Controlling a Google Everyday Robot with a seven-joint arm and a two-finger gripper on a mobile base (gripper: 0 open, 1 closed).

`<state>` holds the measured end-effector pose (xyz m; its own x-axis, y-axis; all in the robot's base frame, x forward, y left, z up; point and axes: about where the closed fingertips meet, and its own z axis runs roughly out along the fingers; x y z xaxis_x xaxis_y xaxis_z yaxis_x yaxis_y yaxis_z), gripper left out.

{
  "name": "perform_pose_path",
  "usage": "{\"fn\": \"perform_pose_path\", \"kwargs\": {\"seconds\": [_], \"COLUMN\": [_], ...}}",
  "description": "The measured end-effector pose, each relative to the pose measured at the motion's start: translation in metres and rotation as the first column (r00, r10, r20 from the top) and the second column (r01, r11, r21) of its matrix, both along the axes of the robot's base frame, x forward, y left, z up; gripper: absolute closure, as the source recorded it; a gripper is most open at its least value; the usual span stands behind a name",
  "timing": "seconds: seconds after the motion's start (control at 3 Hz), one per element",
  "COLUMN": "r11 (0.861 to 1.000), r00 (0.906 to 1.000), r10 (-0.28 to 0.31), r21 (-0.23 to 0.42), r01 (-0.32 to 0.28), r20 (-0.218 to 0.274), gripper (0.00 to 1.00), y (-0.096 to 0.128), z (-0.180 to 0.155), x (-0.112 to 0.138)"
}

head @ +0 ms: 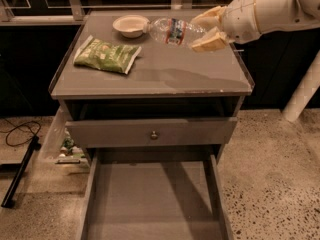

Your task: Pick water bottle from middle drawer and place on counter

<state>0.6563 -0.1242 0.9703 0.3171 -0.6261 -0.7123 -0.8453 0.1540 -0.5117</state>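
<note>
Pinching bottle (169,31) sideways in hand (196,33), near back right corner of surface (165,76), cap toward bowl (131,25). Red-blue label band, writing unreadable. Below, open bare drawer (150,199).

The claw (209,29), over the far right part of the bench (150,79), is clamping the water bottle (172,31), and its fingers (210,40) are hiding the bottle's base end. The arm (270,6) behind it is running out past the top right corner. The bottle's label print is showing too small to read, as is the print on the green bag (107,56). The cap is overlapping the bowl (131,25); whether they are touching cannot be told. The bottom edge is cutting off the middle drawer (150,199). Floor clutter (67,146) left of the cabinet is showing too small to identify. A cable (17,131) is leaving the left edge.
</note>
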Motion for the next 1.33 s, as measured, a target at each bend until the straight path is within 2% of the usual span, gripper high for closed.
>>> {"fn": "perform_pose_path", "kwargs": {"seconds": [0.33, 0.67, 1.0, 1.33], "r11": [0.999, 0.998, 0.977, 0.945], "r00": [0.9993, 0.9938, 0.9757, 0.9541], "r10": [-0.019, -0.067, -0.185, -0.262], "r21": [0.034, 0.001, -0.132, -0.239], "r01": [0.02, 0.067, 0.169, 0.223], "r20": [-0.034, -0.089, -0.118, -0.145], "gripper": [1.0, 1.0, 1.0, 1.0], "y": [-0.007, -0.012, -0.012, -0.013], "z": [0.003, -0.005, -0.017, -0.041], "x": [0.037, 0.06, 0.083, 0.097]}}
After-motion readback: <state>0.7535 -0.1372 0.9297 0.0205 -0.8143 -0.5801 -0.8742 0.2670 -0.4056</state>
